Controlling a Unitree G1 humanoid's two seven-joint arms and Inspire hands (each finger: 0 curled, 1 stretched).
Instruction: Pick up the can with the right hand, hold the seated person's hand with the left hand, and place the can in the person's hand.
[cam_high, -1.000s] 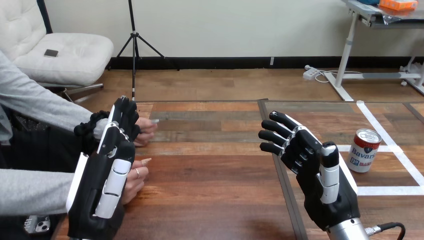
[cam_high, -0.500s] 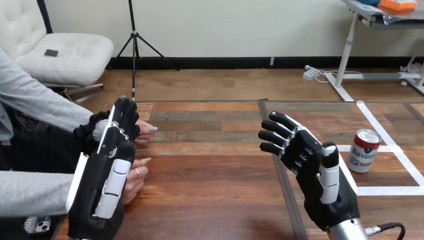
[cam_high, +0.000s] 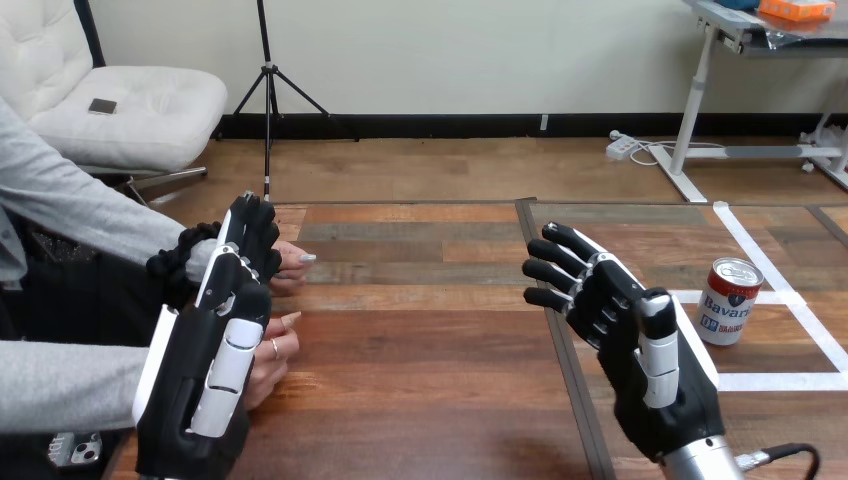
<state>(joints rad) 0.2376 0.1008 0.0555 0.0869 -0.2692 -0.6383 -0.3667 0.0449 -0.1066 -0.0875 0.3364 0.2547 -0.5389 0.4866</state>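
Note:
A red-and-white can (cam_high: 728, 300) stands upright on the table at the right, inside a white tape square. My right hand (cam_high: 640, 350) hovers left of the can, apart from it, fingers straight and spread. At the left my left hand (cam_high: 215, 350) is raised edge-on with straight fingers. Behind it lie the person's two hands: the far one (cam_high: 288, 265) rests on the table by my fingertips, the near one (cam_high: 270, 360) sits beside my palm. I cannot tell whether my left hand touches them.
White tape lines (cam_high: 765, 380) mark a square on the wooden table (cam_high: 420, 350) around the can. A dark seam (cam_high: 570, 370) runs down the table under my right hand. The person's grey sleeves (cam_high: 60, 385) come in from the left edge.
My right hand has drifted slightly right and down. The left hand, the person's hands and the can stay where they were.

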